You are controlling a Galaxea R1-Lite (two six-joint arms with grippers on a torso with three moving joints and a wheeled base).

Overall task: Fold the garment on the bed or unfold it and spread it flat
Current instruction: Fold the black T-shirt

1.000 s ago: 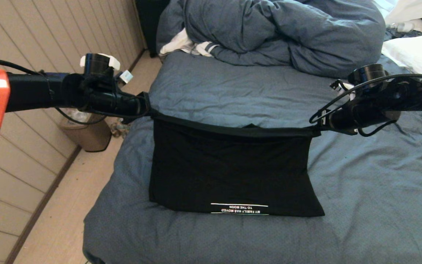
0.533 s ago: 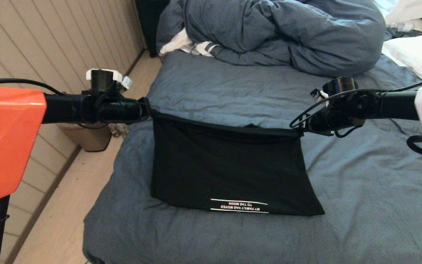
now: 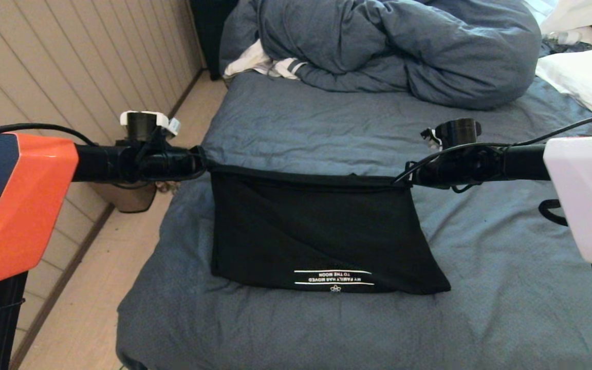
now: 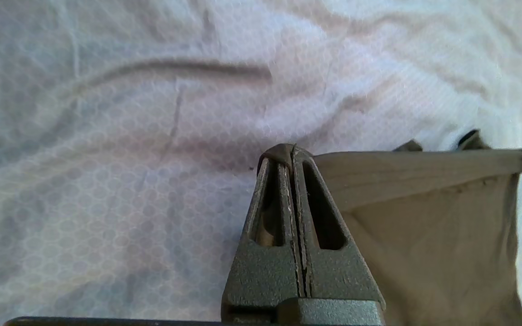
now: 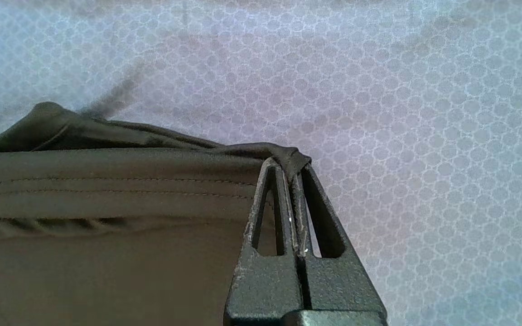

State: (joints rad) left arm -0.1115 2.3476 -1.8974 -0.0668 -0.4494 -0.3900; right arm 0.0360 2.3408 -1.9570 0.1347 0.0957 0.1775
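Drawn nearer and lower than a second ago, black short-sleeved T-shirt (image 3: 316, 231) stretched between clenched left gripper (image 3: 204, 163) and right gripper (image 3: 404, 181), probably for folding onto blue-grey sheeted bed (image 3: 506, 277)

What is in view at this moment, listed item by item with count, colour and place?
garment: one, black with white text, lifted by its top corners, lower edge on the bed
bed: one, blue-grey sheet, filling the middle
duvet: one, blue-grey, bunched at the far end
striped cloth: one, white, beside the duvet
pillow: one, white, far right
bin: one, brown, on the floor left of the bed
left gripper: shut on the garment's left corner
right gripper: shut on its right corner
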